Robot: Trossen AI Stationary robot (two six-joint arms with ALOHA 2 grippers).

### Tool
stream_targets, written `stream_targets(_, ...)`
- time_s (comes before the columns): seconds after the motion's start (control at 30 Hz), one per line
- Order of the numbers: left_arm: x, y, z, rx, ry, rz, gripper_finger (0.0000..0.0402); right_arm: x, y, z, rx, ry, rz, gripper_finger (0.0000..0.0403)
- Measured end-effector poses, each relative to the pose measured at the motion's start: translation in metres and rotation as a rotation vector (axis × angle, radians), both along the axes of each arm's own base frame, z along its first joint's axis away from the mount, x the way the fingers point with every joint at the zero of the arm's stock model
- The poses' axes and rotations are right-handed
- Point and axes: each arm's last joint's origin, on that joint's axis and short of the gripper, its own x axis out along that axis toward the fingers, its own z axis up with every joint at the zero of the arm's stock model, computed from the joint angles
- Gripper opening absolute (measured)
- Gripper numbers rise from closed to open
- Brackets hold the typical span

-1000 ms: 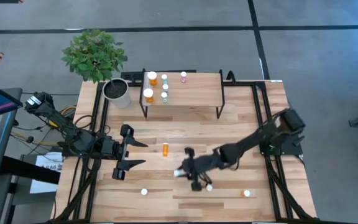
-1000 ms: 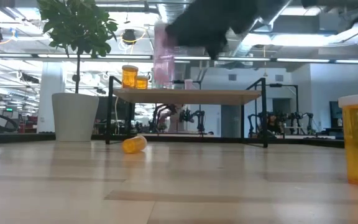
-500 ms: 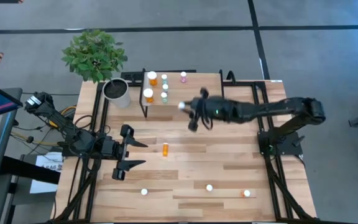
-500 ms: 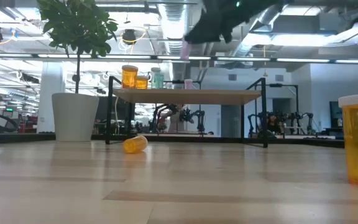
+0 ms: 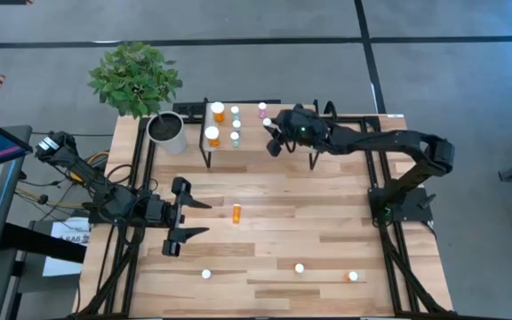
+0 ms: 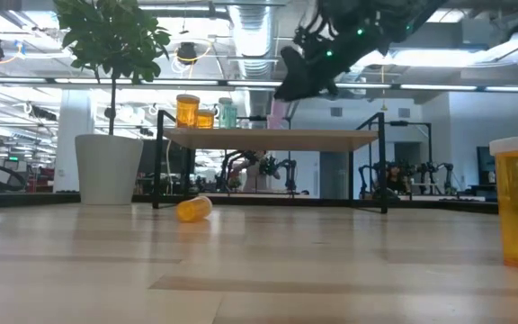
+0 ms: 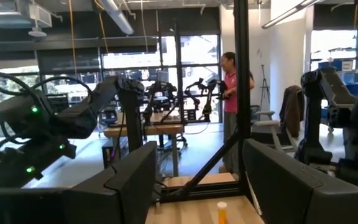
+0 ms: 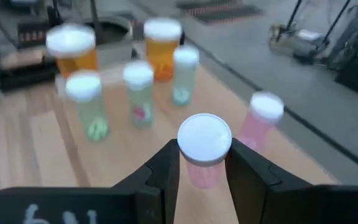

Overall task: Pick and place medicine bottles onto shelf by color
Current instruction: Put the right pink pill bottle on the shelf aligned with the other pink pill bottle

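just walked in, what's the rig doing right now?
The right gripper holds a pink bottle over the shelf, beside another pink bottle. Orange and teal bottles stand at the shelf's other end. The left gripper waits with jaws open; one orange bottle lies on the table.

Bottle-laden shelf (image 5: 283, 133) on table (image 5: 327, 222)

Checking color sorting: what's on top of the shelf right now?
On the shelf: two orange bottles, three teal-green bottles and one pink bottle. The right gripper holds a second pink bottle above it. Whether that bottle touches the shelf is hidden.
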Motion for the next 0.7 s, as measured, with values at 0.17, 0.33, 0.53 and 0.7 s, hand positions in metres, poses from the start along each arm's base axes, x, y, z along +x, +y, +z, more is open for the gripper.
stream_targets(0.17,0.0,0.0,0.0,0.001,0.002,0.014,0.0229,0.008,-0.006,-0.008,0.015,-0.022,0.024,0.0135)
stream_targets(0.33,0.0,0.001,0.0,0.002,0.005,0.018,0.0229,0.016,-0.01,-0.019,0.025,-0.004,0.025,0.0135)
stream_targets(0.53,0.0,0.001,0.0,0.0,0.005,0.021,0.0229,0.026,-0.016,-0.023,0.027,0.016,0.023,0.0138)
stream_targets(0.7,0.0,0.001,0.0,0.001,0.007,0.024,0.0229,0.025,-0.018,-0.02,0.027,0.023,0.017,0.0138)
